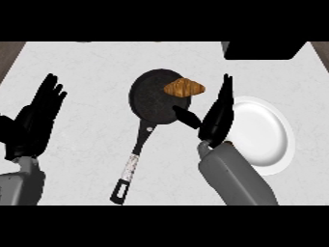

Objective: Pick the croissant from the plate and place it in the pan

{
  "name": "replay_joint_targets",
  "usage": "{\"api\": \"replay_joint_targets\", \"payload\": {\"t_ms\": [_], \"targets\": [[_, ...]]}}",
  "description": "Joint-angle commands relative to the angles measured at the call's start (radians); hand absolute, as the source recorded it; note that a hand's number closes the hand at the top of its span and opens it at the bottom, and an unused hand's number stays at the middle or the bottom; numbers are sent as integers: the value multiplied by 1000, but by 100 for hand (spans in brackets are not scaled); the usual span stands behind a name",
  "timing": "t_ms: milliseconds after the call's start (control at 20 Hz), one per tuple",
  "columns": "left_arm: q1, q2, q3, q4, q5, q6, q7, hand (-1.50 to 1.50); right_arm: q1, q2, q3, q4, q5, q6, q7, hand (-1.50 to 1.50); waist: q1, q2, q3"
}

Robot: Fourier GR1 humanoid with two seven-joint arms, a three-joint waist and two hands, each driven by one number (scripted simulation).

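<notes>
Far left: the left hand [35,116] sits near the counter's edge, fingers straight and spread, pointing up, grasping nothing. Resting. Its grey forearm comes in from the lower left corner.

Pale marbled counter [89,72] runs across the whole view, with dark wood-toned strips at both side edges.

Centre: black pan [153,103] lies flat on the counter, round bowl toward the far side, long handle running down toward the near edge and slightly leftward. Handle end stops just short of the lower edge.

The croissant [184,87] lies at the pan's upper right rim, partly inside the bowl, its right tip overhanging the rim. Golden brown, lying crosswise. Nothing touches it.

Right of the pan: right hand [215,116] stands released, fingers straight and pointing away from the robot, thumb angled left over the pan's right rim. It holds nothing. Fingertips reach up just beside the croissant but stay apart from it. Grey forearm rises from the lower edge below it.

Further right: white plate [267,135], bare, partly hidden behind the right hand and wrist.

Top right: a dark block [263,50] at the counter's far edge; cannot tell what it is.
</notes>
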Motion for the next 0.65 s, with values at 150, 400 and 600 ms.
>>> {"api": "replay_joint_targets", "payload": {"t_ms": [150, 400, 600], "targets": [[62, -16, -4, -9, 2, -19, -58, 0, 380, 5, 197, -385, 48, -107, -87, -150, -12, 2, -2], [45, -4, 13, -49, -1, 2, -6, 0, 589, -59, 235, -572, 110, -85, -139, -150, -1, 6, -1], [16, -17, 4, 7, -15, -7, -33, 0, 698, -5, 245, -614, 199, -44, -159, -150, -1, 7, -1]]}}
